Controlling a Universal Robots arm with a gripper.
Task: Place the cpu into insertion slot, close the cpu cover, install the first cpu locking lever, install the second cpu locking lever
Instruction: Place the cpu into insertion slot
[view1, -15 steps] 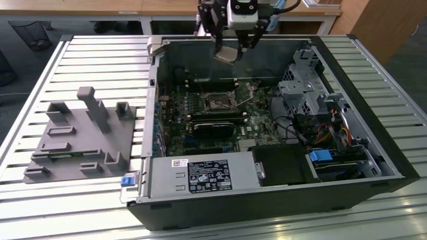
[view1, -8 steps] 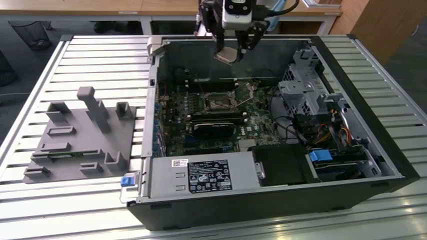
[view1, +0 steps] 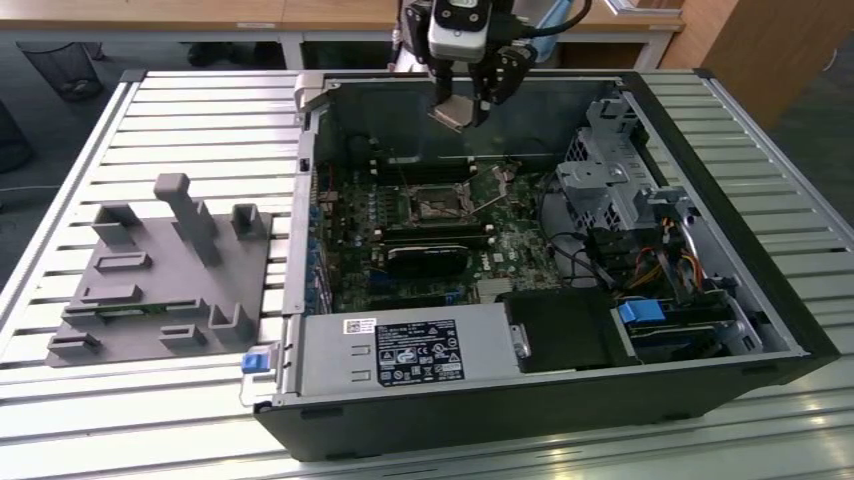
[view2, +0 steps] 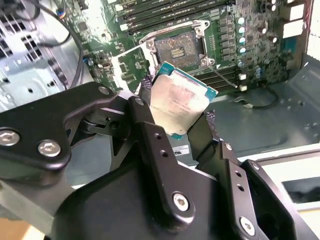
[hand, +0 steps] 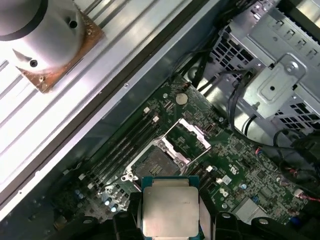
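**Chip held in the air above the open socket**

A slatted metal counter (view1: 200, 110) carried everything in the exterior view. Most of it was taken by an opened black computer case (view1: 534, 425) lying on its side. On the exterior view's left, beside the case, sat a grey moulded fixture (view1: 160, 270) with upright posts.

Inside the case, a labelled silver power supply (view1: 400, 352) lay along the near edge. A silver drive cage (view1: 601, 190) stood toward the exterior view's right. The green board (view1: 350, 215) covered the case floor between them, with long black memory slots (view2: 165, 15) running just beside the socket.

The insertion slot (view1: 434, 205) sat near the middle of the board. Both wrist views showed it uncovered, its dark pin-field centre (view2: 178, 47) bare inside the silver rim. The cpu cover (hand: 194, 129) was swung up and away from the slot – a thin silver frame hinged at one edge, its window visible in the first wrist view.

The hand (view1: 467, 100) hung over the far part of the case, well above the board. Its black fingers (view2: 150, 130) were closed against two opposite edges of the cpu (view2: 177, 100), gripping it. The chip sat tilted in the grip – metal face toward the second wrist camera, with a thin green border showing. In the first wrist view the cpu (hand: 170, 207) appeared just beside the slot (hand: 152, 162), apart from it and not seated.
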